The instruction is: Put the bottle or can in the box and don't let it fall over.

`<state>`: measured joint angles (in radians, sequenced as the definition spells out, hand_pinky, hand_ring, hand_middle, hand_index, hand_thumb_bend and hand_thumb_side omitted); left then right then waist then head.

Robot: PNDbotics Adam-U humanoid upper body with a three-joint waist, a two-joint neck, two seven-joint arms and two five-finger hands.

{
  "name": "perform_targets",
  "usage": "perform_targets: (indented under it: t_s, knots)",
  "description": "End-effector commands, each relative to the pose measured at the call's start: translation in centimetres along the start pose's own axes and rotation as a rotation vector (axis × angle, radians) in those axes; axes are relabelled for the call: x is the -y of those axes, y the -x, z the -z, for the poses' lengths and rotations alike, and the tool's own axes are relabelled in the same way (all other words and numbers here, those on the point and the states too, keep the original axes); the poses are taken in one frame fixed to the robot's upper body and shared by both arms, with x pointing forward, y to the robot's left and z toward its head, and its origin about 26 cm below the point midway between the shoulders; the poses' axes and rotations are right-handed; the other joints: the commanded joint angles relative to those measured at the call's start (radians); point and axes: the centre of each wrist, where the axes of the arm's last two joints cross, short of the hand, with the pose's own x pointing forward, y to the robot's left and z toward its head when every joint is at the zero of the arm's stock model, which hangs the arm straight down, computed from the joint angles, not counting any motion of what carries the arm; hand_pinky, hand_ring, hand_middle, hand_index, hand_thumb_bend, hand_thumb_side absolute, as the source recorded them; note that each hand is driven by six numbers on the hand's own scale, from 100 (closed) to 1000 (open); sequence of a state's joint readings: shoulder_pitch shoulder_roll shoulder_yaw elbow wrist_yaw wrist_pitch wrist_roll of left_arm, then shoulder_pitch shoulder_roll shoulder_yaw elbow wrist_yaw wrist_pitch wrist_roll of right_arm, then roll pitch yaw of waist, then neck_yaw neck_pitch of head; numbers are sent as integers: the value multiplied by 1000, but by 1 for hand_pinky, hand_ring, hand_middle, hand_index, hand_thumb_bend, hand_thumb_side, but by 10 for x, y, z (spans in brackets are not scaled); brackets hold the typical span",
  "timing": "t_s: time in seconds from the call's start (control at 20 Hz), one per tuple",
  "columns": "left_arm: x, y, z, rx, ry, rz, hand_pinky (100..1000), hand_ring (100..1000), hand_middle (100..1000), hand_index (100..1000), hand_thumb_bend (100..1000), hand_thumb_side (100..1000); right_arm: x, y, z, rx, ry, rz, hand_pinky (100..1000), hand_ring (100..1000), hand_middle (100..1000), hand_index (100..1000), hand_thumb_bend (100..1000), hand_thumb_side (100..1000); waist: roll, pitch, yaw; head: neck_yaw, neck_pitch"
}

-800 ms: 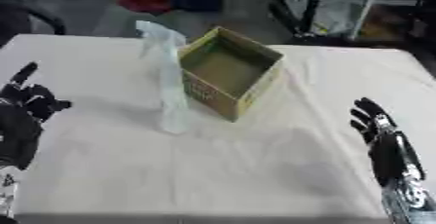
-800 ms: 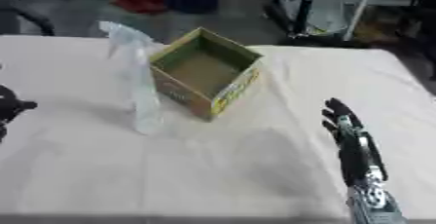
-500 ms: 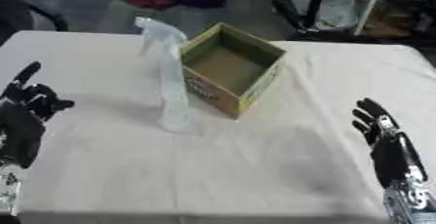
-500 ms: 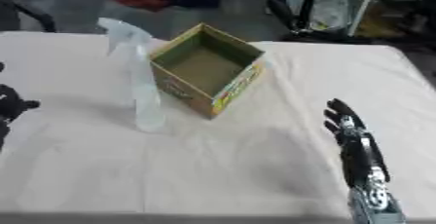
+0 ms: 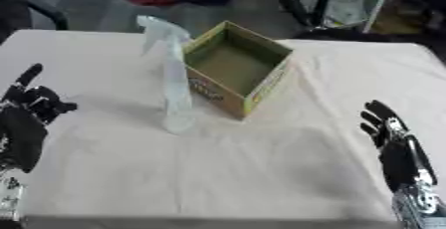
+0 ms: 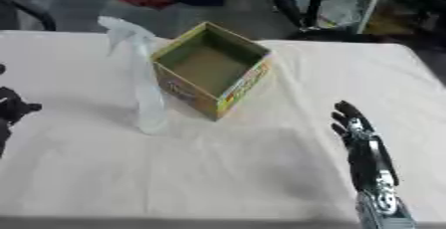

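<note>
The left hand [image 5: 26, 118] is held above the table's [image 5: 218, 173] left edge, half open and holding nothing. Well apart to its right, the clear spray bottle [image 5: 174, 83] is standing upright on the white cloth, just beside the open box [image 5: 237, 68], nearly touching its left wall. At the far right, the right hand [image 6: 362, 146] is held open above the table with straight fingers, well clear of the bottle.

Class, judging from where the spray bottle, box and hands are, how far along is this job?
Nothing is done yet: the spray bottle stands upright on the table, left of the open box, which holds nothing. Nothing is in hand: left hand hovers half open and right hand open, apart. Grasping, lifting and placing remain.
</note>
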<state>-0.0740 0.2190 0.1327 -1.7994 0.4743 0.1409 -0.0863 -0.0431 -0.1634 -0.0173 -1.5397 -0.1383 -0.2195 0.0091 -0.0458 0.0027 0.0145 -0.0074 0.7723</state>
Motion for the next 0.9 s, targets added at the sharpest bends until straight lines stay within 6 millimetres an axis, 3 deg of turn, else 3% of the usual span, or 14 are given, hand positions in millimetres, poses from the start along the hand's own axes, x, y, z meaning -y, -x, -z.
perform_targets:
  t_s: [0.05, 0.2, 0.3, 0.45, 0.65, 0.9]
  knots:
    - [4, -3, 6, 3, 29, -7, 594, 375, 391, 925, 494, 1000, 5, -8, 6, 27, -12, -15, 942, 940, 913, 928, 100, 875, 3, -2, 0, -4, -2]
    - [9, 5, 14, -29, 60, -94, 573, 362, 386, 930, 516, 1000, 5, -8, 6, 26, -16, -14, 943, 940, 913, 928, 100, 876, 2, -3, -2, -5, -2]
    - [15, 16, 20, -74, 88, -226, 523, 278, 315, 934, 567, 1000, 4, -8, 6, 25, -21, -12, 943, 940, 913, 928, 100, 877, 2, -3, -7, -1, -2]
    - [24, 28, 34, -130, 126, -448, 495, 236, 293, 940, 607, 1000, 2, -7, 6, 23, -29, -9, 943, 940, 913, 928, 100, 877, 1, -4, -16, 2, -2]
    - [38, 30, 52, -188, 184, -644, 473, 198, 264, 943, 637, 1000, -1, -8, 7, 26, -40, -2, 943, 940, 913, 928, 100, 877, -1, -5, -29, 1, -2]
    - [59, 24, 69, -245, 270, -745, 467, 189, 256, 955, 664, 1000, -4, -8, 8, 27, -55, 5, 943, 940, 913, 928, 100, 878, -1, -4, -43, 1, -2]
